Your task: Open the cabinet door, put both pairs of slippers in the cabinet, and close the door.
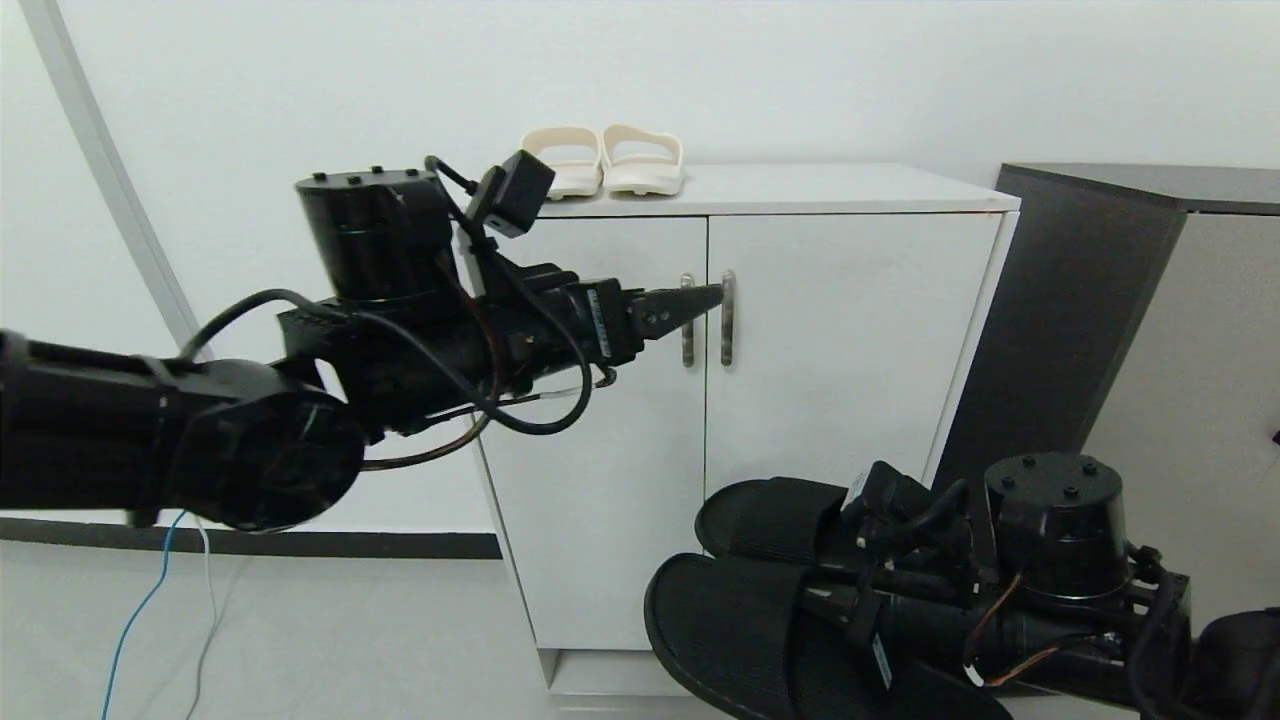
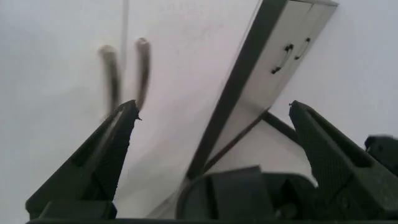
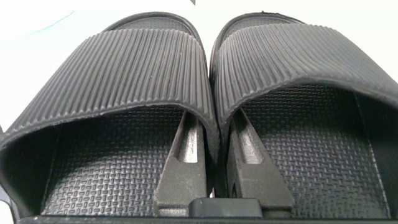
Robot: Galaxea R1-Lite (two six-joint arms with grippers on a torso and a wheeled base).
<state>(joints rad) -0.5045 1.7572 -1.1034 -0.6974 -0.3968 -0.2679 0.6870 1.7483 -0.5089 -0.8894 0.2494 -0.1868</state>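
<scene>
head view: left fingers (image 1: 683,306) spread at the cabinet door handles (image 1: 727,330); right fingers (image 3: 183,168) pinch 2 black slippers (image 1: 760,610) together.

Black ribbed slippers (image 1: 760,600), cream slippers (image 1: 603,160), white cabinet (image 1: 850,350).

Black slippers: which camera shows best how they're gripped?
Right wrist view: the right gripper pinches the black slippers together by their inner walls. Head view gives their outline, partly behind the arm. Left wrist view faces the cabinet handles.

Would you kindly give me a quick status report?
Left hand open, at the door handles. Right hand shut on black slippers. Cabinet doors shut; pale slippers on top.
</scene>
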